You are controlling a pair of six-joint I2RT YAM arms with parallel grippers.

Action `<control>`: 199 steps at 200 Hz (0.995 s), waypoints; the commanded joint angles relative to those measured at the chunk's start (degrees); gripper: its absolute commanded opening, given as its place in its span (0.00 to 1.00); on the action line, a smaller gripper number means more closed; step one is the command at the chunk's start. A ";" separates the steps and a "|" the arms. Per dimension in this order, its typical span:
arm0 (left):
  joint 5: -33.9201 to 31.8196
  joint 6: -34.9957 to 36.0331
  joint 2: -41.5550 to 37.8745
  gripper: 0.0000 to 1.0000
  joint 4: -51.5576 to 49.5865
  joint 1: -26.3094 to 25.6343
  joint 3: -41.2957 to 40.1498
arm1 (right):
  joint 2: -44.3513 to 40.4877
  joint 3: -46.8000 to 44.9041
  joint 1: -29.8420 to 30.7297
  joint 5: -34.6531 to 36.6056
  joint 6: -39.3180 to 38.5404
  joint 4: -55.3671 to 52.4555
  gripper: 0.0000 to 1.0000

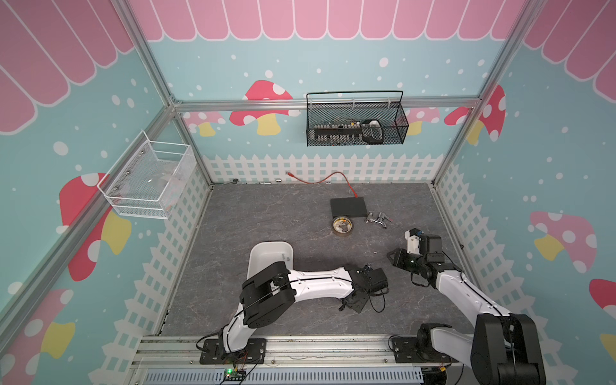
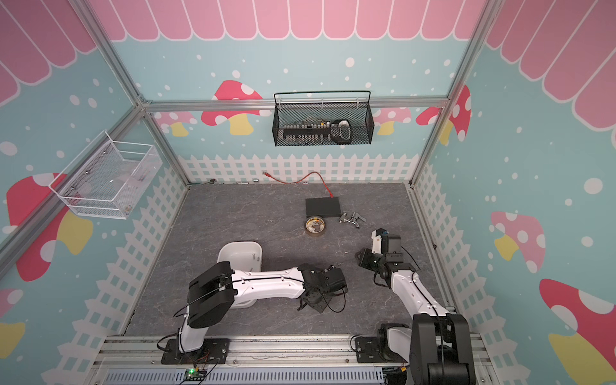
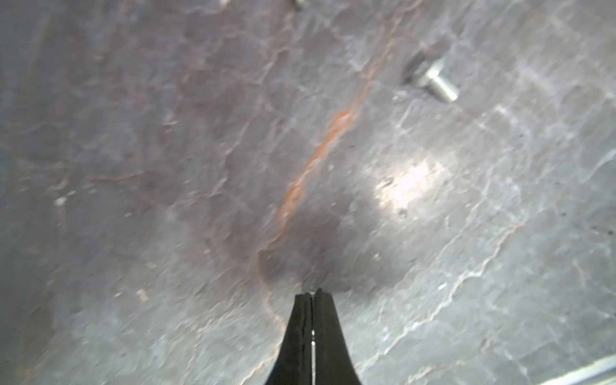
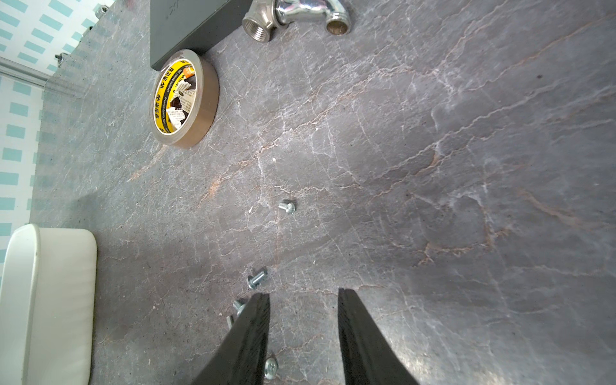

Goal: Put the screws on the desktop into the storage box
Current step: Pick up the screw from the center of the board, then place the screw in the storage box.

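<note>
Desktop open beyond right fingers — screws nearer storage box.

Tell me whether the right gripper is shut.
No, the right gripper is open, with desktop and a screw showing between its two black fingers.

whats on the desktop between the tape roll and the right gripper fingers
In the right wrist view, one screw and a second screw lie on that stretch; the rest is bare desktop.
</note>
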 commanded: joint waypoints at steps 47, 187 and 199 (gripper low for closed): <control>-3.02 -2.37 -7.67 0.00 0.07 2.43 -3.77 | 0.41 -1.21 0.36 -0.82 0.41 1.16 0.40; -2.49 -4.79 -42.40 0.00 4.84 31.65 -30.77 | 0.58 -1.04 0.35 -1.64 0.50 1.26 0.40; -1.66 -4.21 -43.31 0.00 5.63 33.63 -32.00 | 0.50 -0.96 0.36 -1.80 0.49 0.96 0.40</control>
